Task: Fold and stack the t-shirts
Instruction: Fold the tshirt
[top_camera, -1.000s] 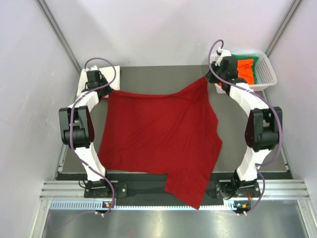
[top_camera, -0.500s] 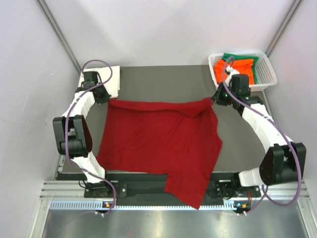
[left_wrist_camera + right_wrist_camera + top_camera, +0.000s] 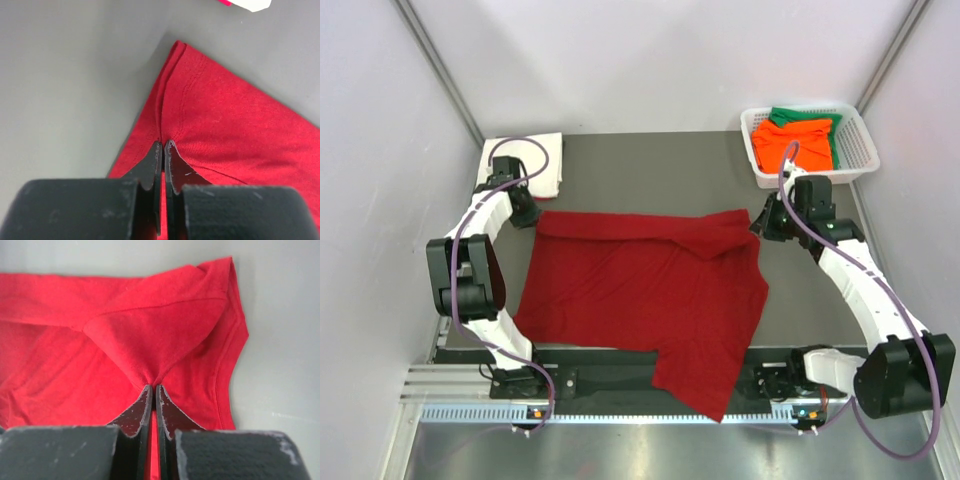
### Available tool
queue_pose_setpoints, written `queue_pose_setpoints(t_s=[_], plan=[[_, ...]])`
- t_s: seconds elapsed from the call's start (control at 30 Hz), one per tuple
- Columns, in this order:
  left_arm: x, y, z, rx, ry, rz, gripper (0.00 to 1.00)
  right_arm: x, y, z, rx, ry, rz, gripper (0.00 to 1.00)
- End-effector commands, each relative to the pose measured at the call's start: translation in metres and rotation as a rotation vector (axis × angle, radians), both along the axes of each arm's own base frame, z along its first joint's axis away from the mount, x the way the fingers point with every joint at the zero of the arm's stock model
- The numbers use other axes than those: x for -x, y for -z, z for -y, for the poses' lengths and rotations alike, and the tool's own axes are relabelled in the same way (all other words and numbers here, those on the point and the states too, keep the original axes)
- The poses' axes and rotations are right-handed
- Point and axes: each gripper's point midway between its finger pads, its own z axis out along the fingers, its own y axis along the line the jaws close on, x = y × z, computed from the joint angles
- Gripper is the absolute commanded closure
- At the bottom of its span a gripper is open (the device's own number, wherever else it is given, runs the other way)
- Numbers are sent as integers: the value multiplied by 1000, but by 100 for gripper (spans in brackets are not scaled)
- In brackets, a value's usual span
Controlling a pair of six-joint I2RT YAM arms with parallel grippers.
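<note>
- We saw the dark red t-shirt (image 3: 640,290) spread across the middle of the dark surface (image 3: 650,165), mostly flat.
- Its near corner, on the right side, hung over the near edge of the surface, between the two arm bases.
- Along its far edge a band of cloth lay folded back on the shirt, wider toward the right.
- The left fingers (image 3: 152,165) were pressed together on a thin pinch of red cloth at the shirt's far left corner, with a stitched hem running away from the tips.
- The right fingers (image 3: 167,412) were likewise clamped on the shirt at its far right corner, and the cloth gathered into a puckered fold where it met their tips.
- A folded white t-shirt (image 3: 552,178) lay at the far left corner of the surface, just beyond the left wrist.
- A white lattice basket (image 3: 860,145) stood at the far right corner, holding an orange t-shirt (image 3: 800,140) on top of a green t-shirt (image 3: 790,115).
- The basket and the red shirt were apart, and the right wrist sat between them.
</note>
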Motion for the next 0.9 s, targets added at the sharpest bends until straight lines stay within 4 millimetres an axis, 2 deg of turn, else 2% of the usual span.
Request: queue_pose_setpoints(t_s=[0.0,0.2,0.53,0.7,0.77,0.8,0.83,0.87], plan=[[4,-16,-10,-43,-10,27,100,12,2,-3,-10,-14,-9,100],[12,2,-9,-32,-16,-24,100,21,16,-3,-12,-13,-39,100],[14,13,-8,-27,-16,-37,100,37,28,-1,-6,-9,-74,100],[21,15,-16,-61,-41,-65,99,59,45,2,3,-18,-127,100],[25,8,-21,-87,-58,-60,89,68,46,6,29,-29,-116,85],[28,4,-25,-102,-73,-55,76,67,43,10,45,-14,-101,76],[27,-6,-30,-128,-91,-29,73,66,36,13,54,-7,-72,57],[25,-14,-30,-131,-95,-6,70,61,30,15,62,5,-48,48]])
